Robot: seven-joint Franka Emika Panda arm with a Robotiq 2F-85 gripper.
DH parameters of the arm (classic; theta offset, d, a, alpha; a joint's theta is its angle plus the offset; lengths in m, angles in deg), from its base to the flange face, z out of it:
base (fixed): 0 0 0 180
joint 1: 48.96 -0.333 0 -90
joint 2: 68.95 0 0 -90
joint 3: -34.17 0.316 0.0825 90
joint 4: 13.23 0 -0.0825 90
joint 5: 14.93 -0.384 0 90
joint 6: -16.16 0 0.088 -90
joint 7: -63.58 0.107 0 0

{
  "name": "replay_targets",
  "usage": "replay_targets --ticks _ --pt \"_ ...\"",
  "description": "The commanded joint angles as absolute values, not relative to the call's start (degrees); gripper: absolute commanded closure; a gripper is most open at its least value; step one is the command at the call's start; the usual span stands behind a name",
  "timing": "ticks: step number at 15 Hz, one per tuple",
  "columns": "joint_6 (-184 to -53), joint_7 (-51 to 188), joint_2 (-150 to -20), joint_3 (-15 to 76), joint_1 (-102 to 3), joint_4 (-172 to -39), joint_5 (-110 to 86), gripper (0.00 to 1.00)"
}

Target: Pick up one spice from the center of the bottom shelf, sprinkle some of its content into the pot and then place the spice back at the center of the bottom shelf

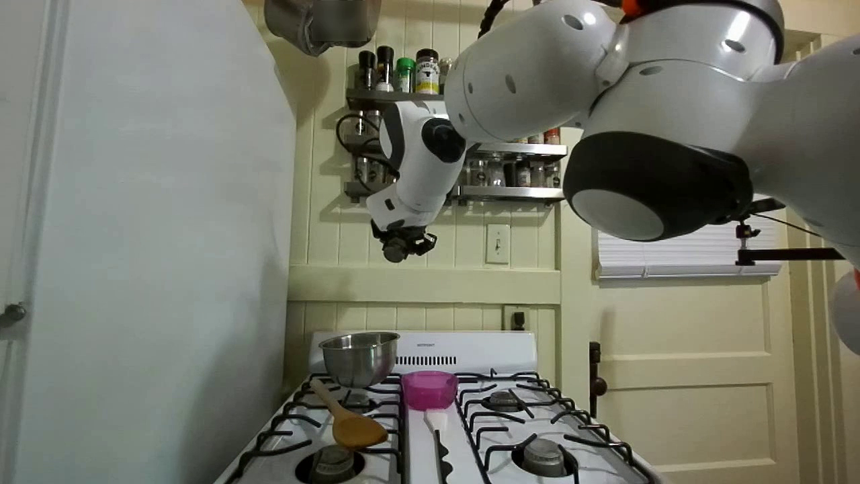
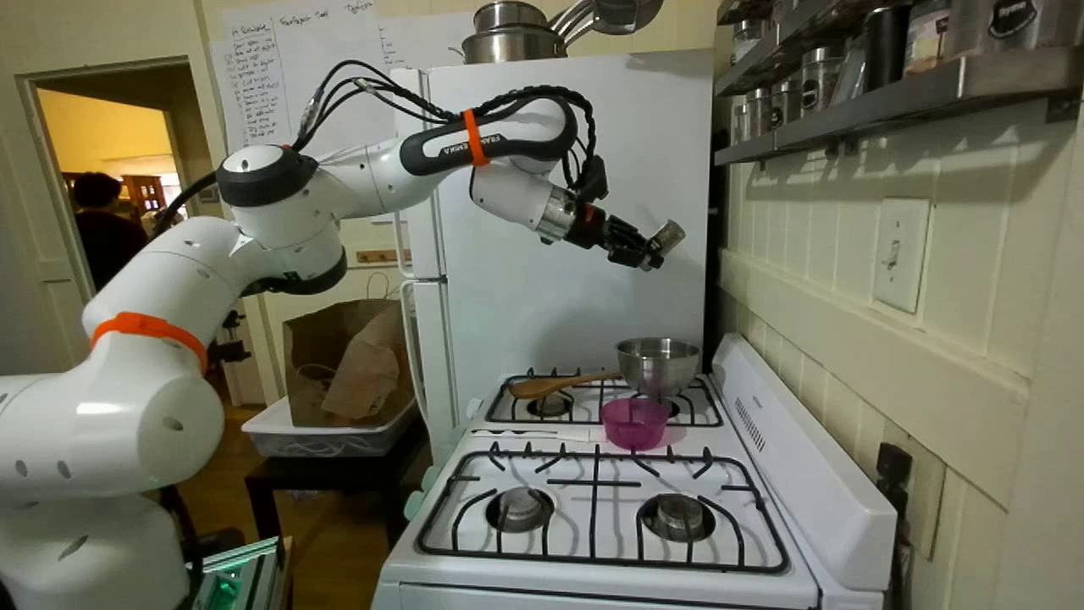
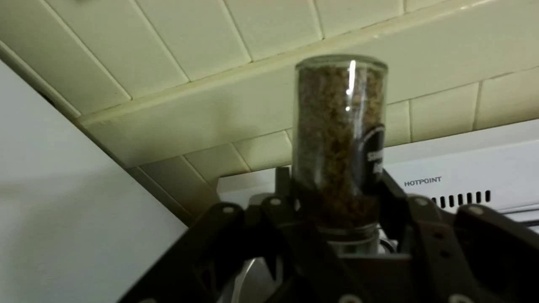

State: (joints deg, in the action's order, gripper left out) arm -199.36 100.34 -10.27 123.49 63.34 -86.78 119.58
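Cream panelled wall (image 1: 463, 286) behind white gas stove (image 2: 622, 542); at its rear, wide, shiny silver metal pot (image 2: 659, 373). Clenched above in black two-fingered gripper (image 3: 336, 183): cylindrical clear-glass jar of brown spice (image 3: 337, 139), tilted, apparently for sprinkling.

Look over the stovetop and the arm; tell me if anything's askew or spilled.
The wooden spoon looks out of place: it lies on the burner grate near the pot, where a flame might scorch it. The jar in the pincer is tilted, but that probably suits sprinkling. I see no spill.
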Motion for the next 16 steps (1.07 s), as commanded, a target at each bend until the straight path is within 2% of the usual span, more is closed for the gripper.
replay_targets --ticks 1,3,10,16 --pt "-197.71 97.19 -6.45 123.29 63.99 -83.92 121.74 0.76" --pt "-197.87 96.24 -6.64 124.7 64.41 -83.86 120.55 0.76" --pt "-185.39 94.78 -6.45 125.14 64.9 -83.7 119.35 0.76" --pt "-184.42 93.1 -8.2 128.9 66.37 -83.77 118.22 0.76"
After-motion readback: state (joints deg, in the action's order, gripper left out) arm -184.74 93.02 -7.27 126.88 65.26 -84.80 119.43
